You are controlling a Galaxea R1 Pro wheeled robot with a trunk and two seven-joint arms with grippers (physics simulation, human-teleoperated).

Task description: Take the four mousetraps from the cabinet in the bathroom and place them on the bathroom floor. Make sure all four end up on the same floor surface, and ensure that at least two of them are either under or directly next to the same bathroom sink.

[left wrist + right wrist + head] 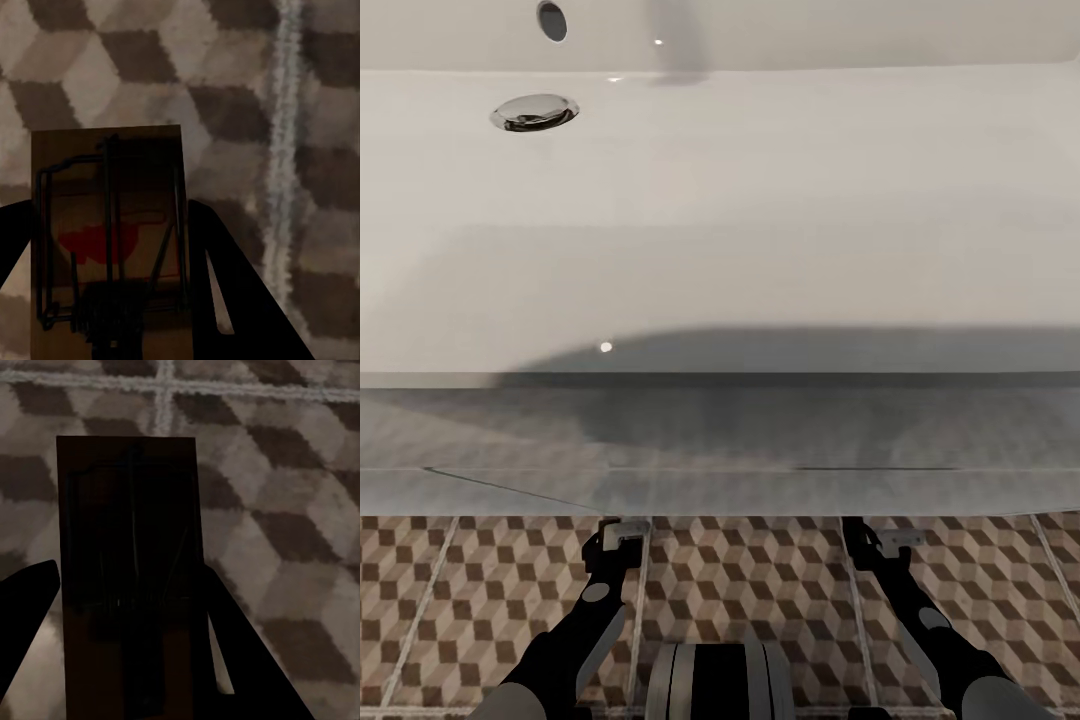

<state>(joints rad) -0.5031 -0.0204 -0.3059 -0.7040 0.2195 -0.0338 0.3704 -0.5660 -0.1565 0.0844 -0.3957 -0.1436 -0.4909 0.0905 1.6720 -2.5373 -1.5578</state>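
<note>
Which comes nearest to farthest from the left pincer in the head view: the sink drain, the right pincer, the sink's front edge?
1. The sink's front edge, just above and ahead of the left pincer.
2. The right pincer, off to the right, low over the bathroom floor.
3. The sink drain, far up in the basin's back left.

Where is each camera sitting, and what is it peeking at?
Head view: up on the robot's head, looking down over the white bathroom sink to the bathroom floor; both arms show, left gripper and right gripper.
Left wrist view: by the left gripper, looking along its dark fingers at a mousetrap over tiles.
Right wrist view: by the right gripper, looking along its fingers at another mousetrap.
All three views share the cube-pattern floor.
</note>
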